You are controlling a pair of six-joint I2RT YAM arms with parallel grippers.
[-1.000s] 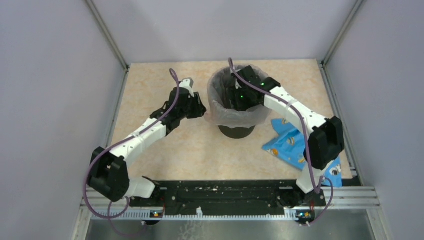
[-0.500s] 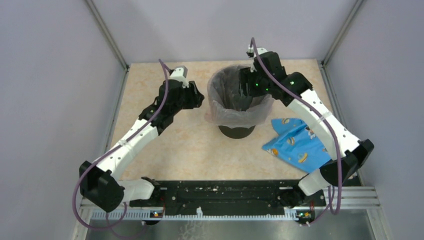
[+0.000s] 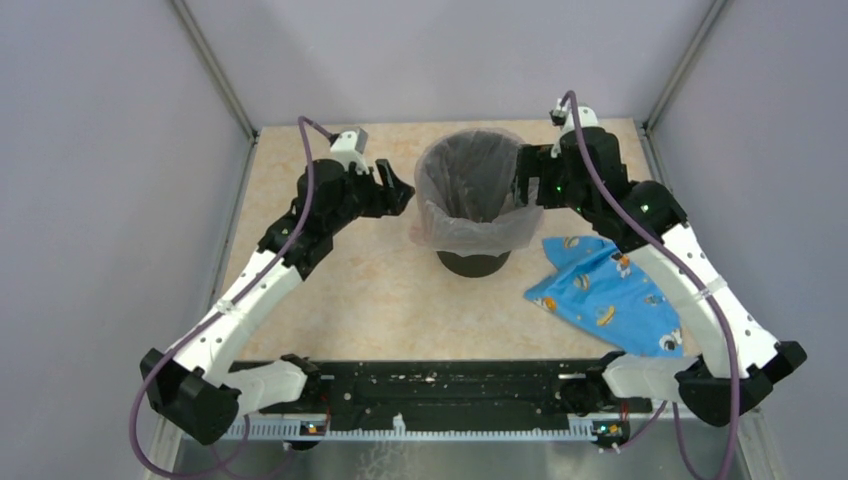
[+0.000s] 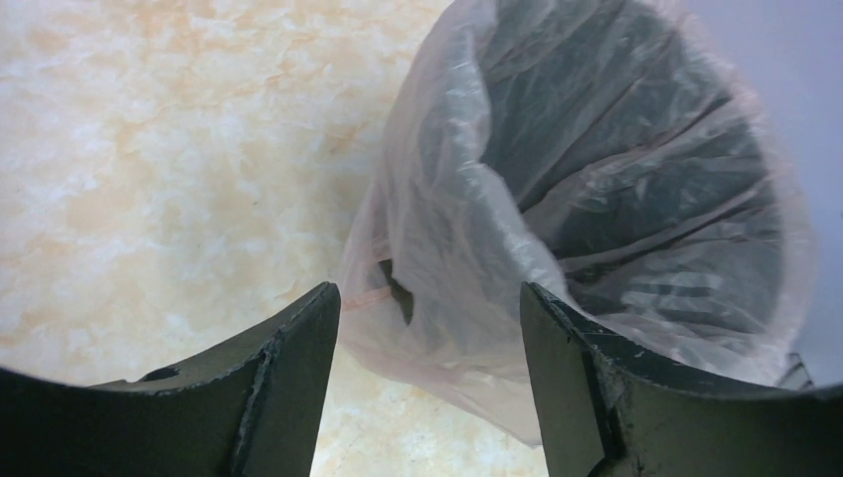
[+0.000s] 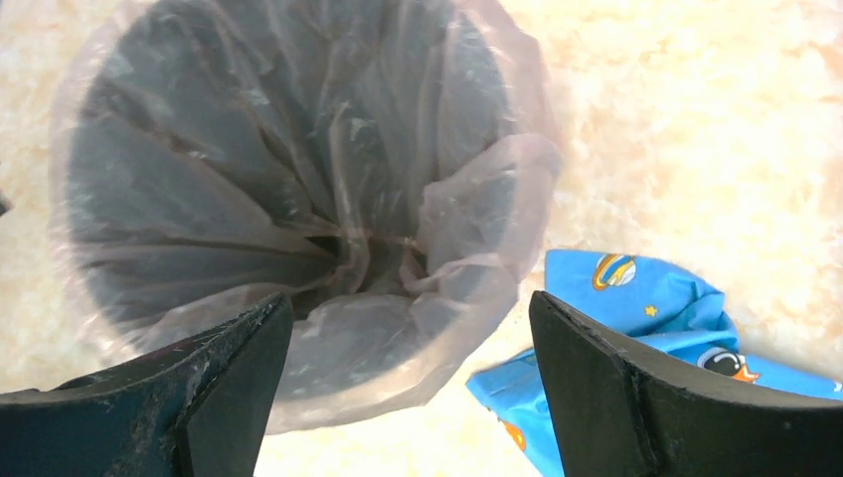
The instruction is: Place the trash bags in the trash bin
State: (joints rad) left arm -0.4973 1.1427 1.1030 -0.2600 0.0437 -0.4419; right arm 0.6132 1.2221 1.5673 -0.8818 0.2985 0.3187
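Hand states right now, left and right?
Left hand: open, holding nothing, beside the translucent pale-pink plastic bag.
Right hand: open, holding nothing, above the same bag.

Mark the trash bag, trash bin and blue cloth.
trash bag [image 3: 470, 232]: top view, film folded outside the rim.
trash bin [image 3: 473, 265]: top view, bare black base.
blue cloth [image 3: 600, 295]: top view, its middle.
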